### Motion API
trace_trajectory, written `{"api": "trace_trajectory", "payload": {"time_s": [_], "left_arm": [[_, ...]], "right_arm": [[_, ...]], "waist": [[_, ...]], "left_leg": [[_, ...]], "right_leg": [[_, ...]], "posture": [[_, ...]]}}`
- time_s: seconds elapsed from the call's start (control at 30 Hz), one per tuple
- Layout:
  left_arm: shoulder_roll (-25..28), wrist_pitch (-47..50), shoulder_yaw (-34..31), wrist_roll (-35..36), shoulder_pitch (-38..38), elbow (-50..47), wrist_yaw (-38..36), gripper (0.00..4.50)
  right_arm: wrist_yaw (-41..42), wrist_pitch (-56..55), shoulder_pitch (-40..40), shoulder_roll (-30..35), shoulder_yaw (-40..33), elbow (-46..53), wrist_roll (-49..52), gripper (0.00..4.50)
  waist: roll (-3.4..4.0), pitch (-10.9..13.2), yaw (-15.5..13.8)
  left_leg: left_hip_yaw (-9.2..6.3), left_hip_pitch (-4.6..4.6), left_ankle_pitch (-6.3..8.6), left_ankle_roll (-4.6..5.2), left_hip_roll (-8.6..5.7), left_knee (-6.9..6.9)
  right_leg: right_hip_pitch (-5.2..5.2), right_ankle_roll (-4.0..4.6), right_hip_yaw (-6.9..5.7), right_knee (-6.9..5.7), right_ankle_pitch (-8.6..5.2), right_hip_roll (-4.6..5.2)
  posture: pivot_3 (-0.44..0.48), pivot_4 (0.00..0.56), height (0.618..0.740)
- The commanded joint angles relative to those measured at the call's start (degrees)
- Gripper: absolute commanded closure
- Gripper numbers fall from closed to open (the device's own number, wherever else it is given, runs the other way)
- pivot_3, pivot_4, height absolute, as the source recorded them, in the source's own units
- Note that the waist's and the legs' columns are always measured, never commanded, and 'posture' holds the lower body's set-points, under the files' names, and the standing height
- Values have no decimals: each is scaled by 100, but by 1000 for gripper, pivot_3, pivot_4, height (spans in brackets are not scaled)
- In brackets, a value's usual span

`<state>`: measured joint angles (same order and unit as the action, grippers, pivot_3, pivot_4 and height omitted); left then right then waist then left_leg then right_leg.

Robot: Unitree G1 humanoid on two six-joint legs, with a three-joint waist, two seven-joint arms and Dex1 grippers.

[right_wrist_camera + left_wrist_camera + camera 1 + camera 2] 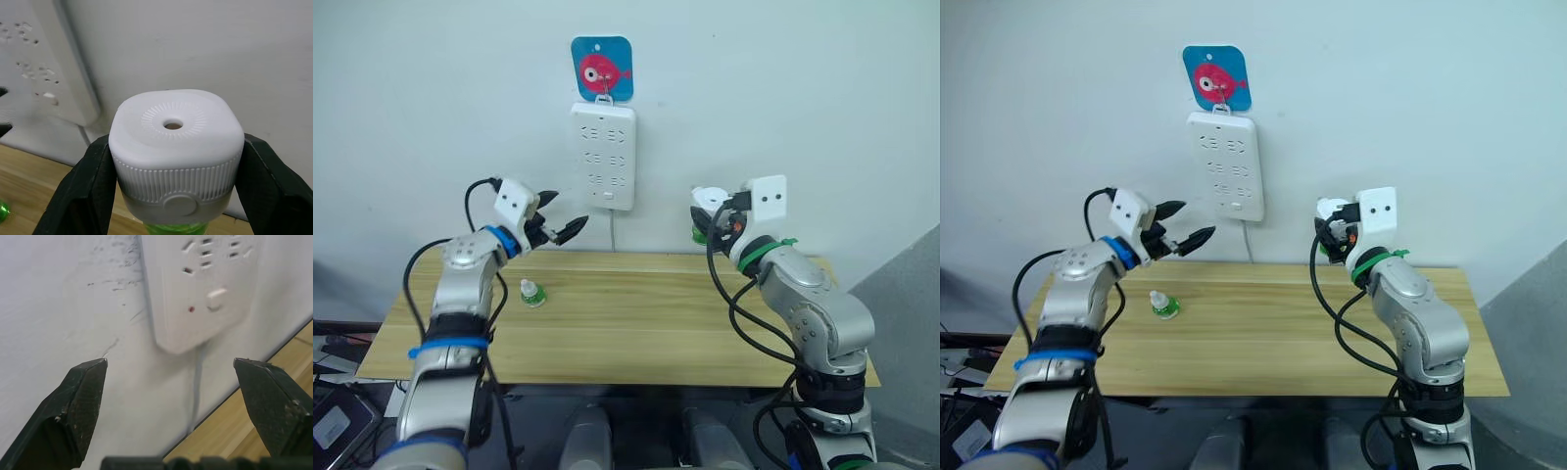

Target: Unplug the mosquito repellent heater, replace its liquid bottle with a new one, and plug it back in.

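Upright, mosquito repellent heater [176, 147] clamped in right tool [173, 196], centre hole up

White ribbed mosquito repellent heater [176, 156] with green bottle [168, 228] under it, my fingers [83, 196] black, pale wood table [636, 313], white power strip [604, 157].

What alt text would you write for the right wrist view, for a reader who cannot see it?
Two black gripper fingers clamp a small white rounded plastic mosquito repellent heater with a centre hole on top; a green bottle shows just under it. Behind it are a pale wall, a long white power strip and the edge of a wooden table.
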<state>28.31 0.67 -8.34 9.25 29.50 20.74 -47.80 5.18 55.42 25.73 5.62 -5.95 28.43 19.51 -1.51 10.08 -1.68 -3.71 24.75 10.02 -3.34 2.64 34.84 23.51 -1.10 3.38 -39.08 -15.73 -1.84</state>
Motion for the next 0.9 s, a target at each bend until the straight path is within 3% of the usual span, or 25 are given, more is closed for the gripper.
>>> {"api": "trace_trajectory", "payload": {"time_s": [0.03,0.2,0.37,0.57,0.9], "left_arm": [[-141,119,227,244,-547,-1674,88,23],[-833,541,1150,447,-1047,-2863,170,23],[-1643,317,1817,261,-792,-2569,385,23],[-2491,44,1984,139,-320,-1883,916,23],[-2826,-291,2094,79,-193,-1546,1101,23]], "right_arm": [[-59,38,101,-301,-780,138,635,1565],[-428,646,308,-906,-2404,-210,2414,1565],[-1391,927,450,-1134,-3264,-523,4558,1565],[-2396,671,158,-831,-2993,-538,6176,1565],[-3151,-343,-325,-210,-2121,-417,7460,1565]], "waist": [[0,5,-21],[20,21,-189],[46,38,-190],[54,42,-92],[54,42,42]], "left_leg": [[2,0,0,0,-1,1],[6,-5,-1,0,2,6],[51,-12,-4,6,5,13],[56,-11,-4,9,3,10],[60,-11,-3,10,3,10]], "right_leg": [[0,1,1,-1,1,1],[-13,-7,2,0,-4,1],[-19,-20,23,3,3,4],[-16,-22,30,6,2,0],[-15,-23,38,9,2,-2]], "posture": [[238,175,740],[237,180,740],[205,175,740],[184,171,740],[165,167,740]]}}
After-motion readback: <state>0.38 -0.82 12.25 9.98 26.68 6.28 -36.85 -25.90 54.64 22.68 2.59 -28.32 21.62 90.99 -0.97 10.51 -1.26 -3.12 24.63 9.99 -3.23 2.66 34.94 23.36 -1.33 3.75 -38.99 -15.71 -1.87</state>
